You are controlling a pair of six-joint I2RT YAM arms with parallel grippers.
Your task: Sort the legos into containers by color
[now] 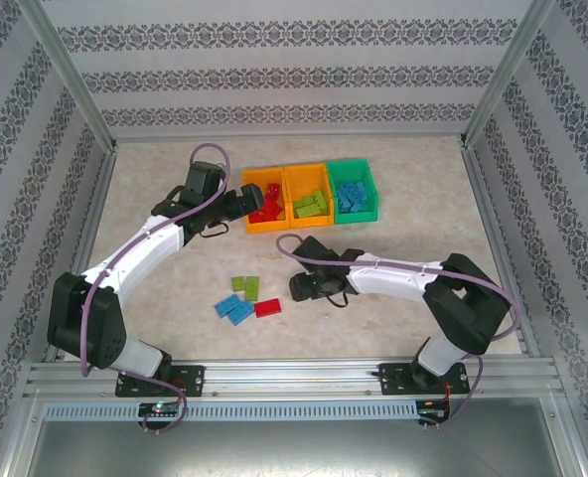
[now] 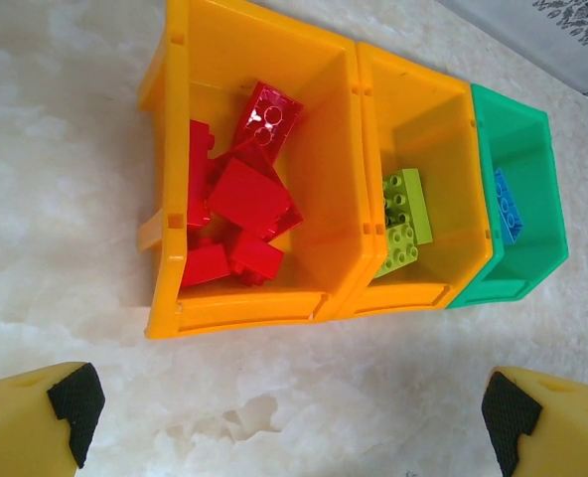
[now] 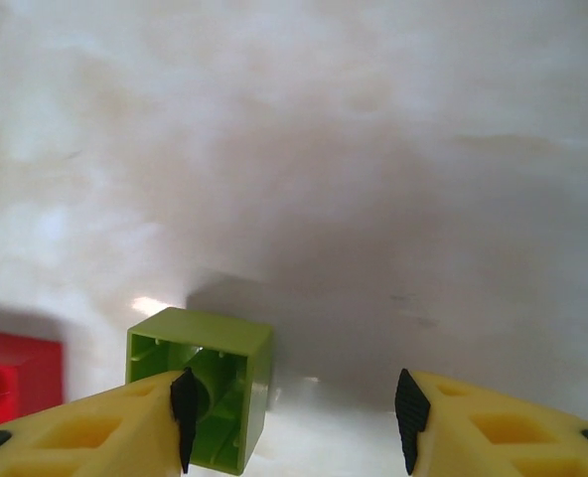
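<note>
My right pincer [image 3: 294, 407] hangs half spread, low over the worktop [image 3: 373, 149], and pinches nothing. A green brick [image 3: 205, 333] sits at the inside of its left finger [image 3: 125, 417], touching or nearly so, I cannot tell which. There is a clear gap to the right finger. My left pincer [image 2: 289, 407] is spread wide and holds nothing, hanging just before the bins.

Seen from above, my left arm [image 1: 145, 248] runs from its base up and to the right, with its wrist turned toward the left end of the bin row. My right arm [image 1: 403, 273] folds at the elbow on the right and reaches left, low, with its pincer aimed at the loose bricks.

The bins [image 1: 274, 227] stand joined at the far middle of the worktop. The row runs left to right, and each bin's long axis points away from me. The left orange bin [image 2: 165, 199] holds red bricks [image 2: 249, 199] heaped at odd angles. The middle orange bin [image 2: 443, 129] holds green bricks [image 2: 403, 219] lying at differing angles. The green bin [image 2: 532, 199] holds blue bricks [image 1: 351, 195].

Between my arms lie a loose green pair [image 1: 244, 285], loose blue bricks [image 1: 234, 309] and a loose red brick [image 1: 268, 308]. The green brick at my right pincer lies upside down, hollow underside toward my wrist. I cannot tell its long axis. A red brick [image 3: 11, 383] lies just left of it.
</note>
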